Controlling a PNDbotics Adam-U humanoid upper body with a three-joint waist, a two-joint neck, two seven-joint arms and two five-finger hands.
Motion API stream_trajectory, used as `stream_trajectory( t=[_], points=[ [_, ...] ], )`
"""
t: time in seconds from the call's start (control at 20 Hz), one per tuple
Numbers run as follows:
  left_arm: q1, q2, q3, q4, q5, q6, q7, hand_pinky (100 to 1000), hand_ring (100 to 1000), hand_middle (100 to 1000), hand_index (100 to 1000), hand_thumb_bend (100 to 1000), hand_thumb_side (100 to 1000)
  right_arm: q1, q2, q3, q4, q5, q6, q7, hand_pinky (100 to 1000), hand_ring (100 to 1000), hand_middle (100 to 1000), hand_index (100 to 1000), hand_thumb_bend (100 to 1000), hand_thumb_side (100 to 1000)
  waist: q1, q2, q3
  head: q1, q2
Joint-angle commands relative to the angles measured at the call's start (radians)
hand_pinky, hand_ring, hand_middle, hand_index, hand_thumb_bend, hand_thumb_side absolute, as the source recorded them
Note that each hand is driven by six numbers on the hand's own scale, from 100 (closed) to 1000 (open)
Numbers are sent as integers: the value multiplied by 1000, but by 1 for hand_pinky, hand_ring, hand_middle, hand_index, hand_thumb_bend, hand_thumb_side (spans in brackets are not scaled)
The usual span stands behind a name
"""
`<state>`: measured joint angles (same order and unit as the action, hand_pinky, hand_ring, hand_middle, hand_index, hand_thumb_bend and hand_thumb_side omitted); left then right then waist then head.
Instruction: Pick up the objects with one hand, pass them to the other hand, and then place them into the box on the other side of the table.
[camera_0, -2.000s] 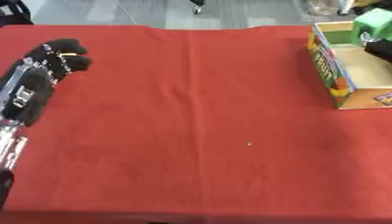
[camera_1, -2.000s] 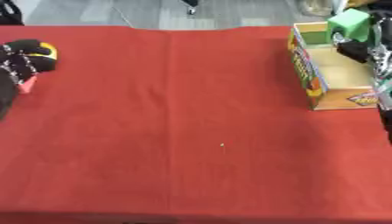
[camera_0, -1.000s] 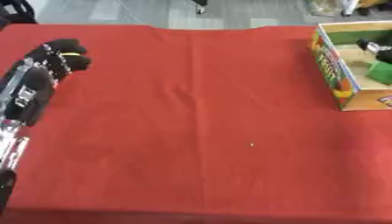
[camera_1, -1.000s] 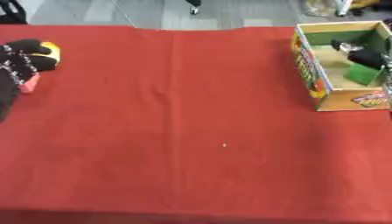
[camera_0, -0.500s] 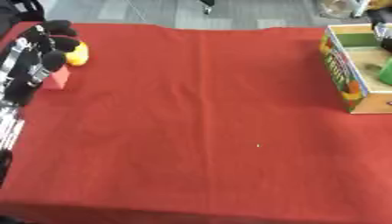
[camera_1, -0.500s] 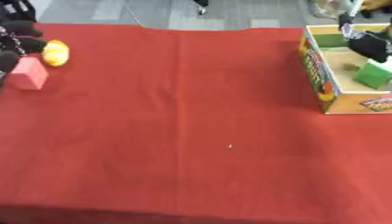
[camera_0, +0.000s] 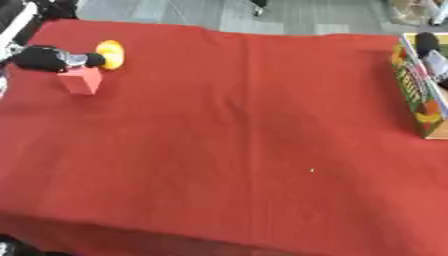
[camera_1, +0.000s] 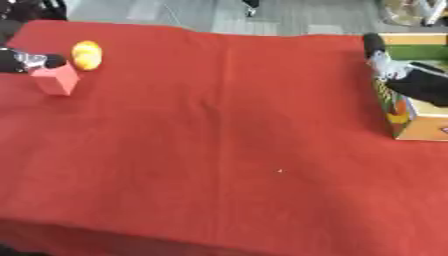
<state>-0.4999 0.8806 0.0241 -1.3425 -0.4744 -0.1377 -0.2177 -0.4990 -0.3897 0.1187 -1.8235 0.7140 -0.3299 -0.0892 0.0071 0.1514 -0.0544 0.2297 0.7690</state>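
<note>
A pick-up is judged underway: the black left hand (camera_0: 48, 58) is poised well above the small red block (camera_0: 80, 80), beside a yellow rounded object (camera_0: 110, 53); its finger state cannot be told. The right hand (camera_1: 411, 77) is seen at the colourful cardboard box (camera_1: 416, 120), its state likewise unclear. Next, a grasp on the block is called for.

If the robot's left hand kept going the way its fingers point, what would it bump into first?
Probably nothing nearby. The left hand points rightward across the red cloth, its fingertips well above the yellow ball and the red block.
</note>
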Motion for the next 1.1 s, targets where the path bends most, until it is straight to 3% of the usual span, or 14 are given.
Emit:
stream_trajectory(
  t=[0.05,0.1,0.15,0.3,0.65,1.1],
  points=[
    [-62,84,-15,93,-144,-45,-83,836,793,775,882,831,417,9,34,21,-59,-4,-35,34,842,852,853,919,292,546,17,-3,-7,34,1],
    [-83,88,-22,125,-185,-59,-108,836,794,774,882,832,408,19,52,29,-63,-9,-43,46,841,850,851,918,324,542,18,-3,-11,41,1],
    [-103,89,-27,153,-222,-73,-129,836,794,775,881,833,401,26,67,34,-66,-15,-49,55,841,849,850,918,284,549,18,-3,-15,47,1],
    [-164,81,-40,226,-333,-105,-174,833,792,773,879,816,368,43,102,50,-63,-30,-60,79,839,843,844,916,272,552,19,-1,-24,63,1],
    [-278,8,-36,407,-564,-125,-183,826,782,769,866,735,316,52,135,76,-50,-49,-78,112,835,826,830,914,244,563,14,6,-38,92,1],
    [-319,-53,-13,544,-684,-109,-127,811,749,738,830,621,304,54,169,122,-35,-73,-108,160,829,807,813,914,237,571,11,20,-53,102,1]
  ],
)
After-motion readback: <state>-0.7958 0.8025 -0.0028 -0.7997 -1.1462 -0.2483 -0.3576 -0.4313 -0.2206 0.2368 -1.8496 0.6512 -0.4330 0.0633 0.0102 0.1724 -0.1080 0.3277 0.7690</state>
